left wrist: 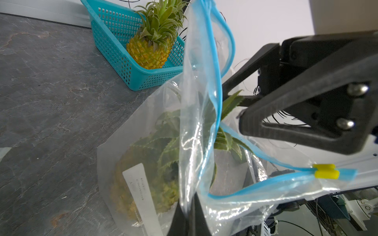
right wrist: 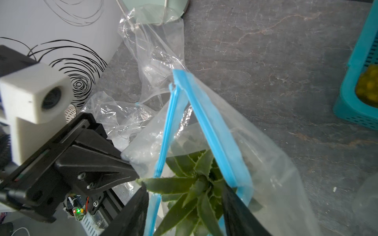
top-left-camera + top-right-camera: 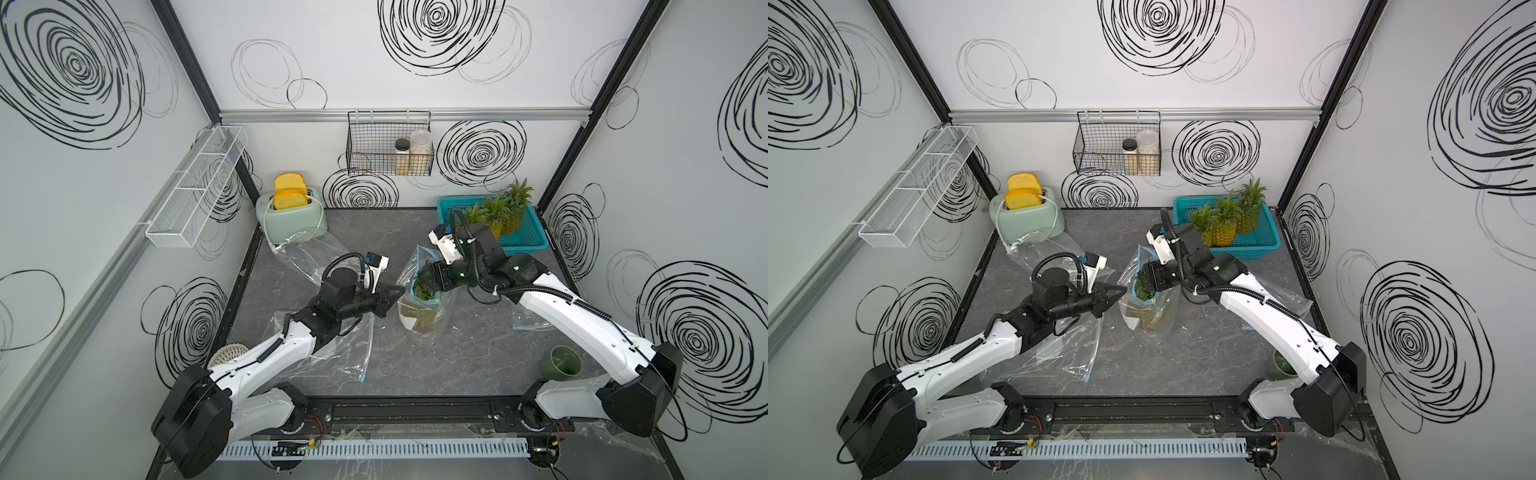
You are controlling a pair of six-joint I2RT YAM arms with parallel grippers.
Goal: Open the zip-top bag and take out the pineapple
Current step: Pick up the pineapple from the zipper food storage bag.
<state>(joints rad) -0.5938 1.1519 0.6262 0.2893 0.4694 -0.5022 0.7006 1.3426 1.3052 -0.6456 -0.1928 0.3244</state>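
Pineapple (image 2: 201, 163) sits crown-up in the zip-top bag (image 1: 143, 143), which stands on the bench (image 3: 457, 365) near the teal basket (image 3: 523, 237). Left pincer (image 1: 187, 216) is clamped on the bag wall, we reckon to keep it upright and the mouth propped. Right pincer (image 2: 184, 187) is spread wide astride the crown, not gripping yet. Blue zip rim (image 1: 216, 81) gapes, so straight up looks clear to us. Bare bench runs toward the basket, and loose empty bags (image 3: 349, 353) lie on the side away from it.
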